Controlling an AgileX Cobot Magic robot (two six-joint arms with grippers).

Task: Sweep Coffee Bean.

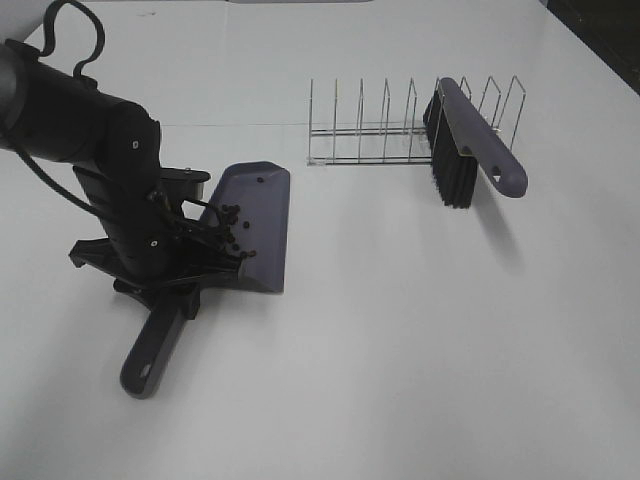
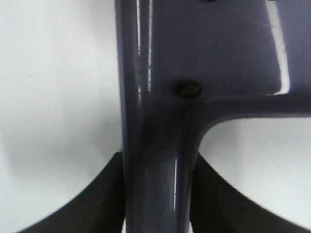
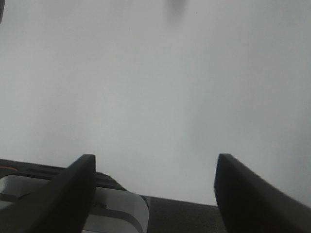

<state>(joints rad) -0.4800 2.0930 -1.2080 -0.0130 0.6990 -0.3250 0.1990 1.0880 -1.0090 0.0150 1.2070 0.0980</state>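
The grey-purple dustpan lies at the left of the white table, its handle pointing toward the front edge. Several coffee beans lie inside the pan near its back wall. My left gripper is shut on the dustpan handle, which fills the left wrist view between the two black fingers. One bean sits where the handle meets the pan. My right gripper is open and empty over bare table; it is out of the exterior high view.
A wire rack stands at the back centre. A brush with a grey-purple handle and black bristles leans on the rack's right end. The table's far right corner borders a dark floor.
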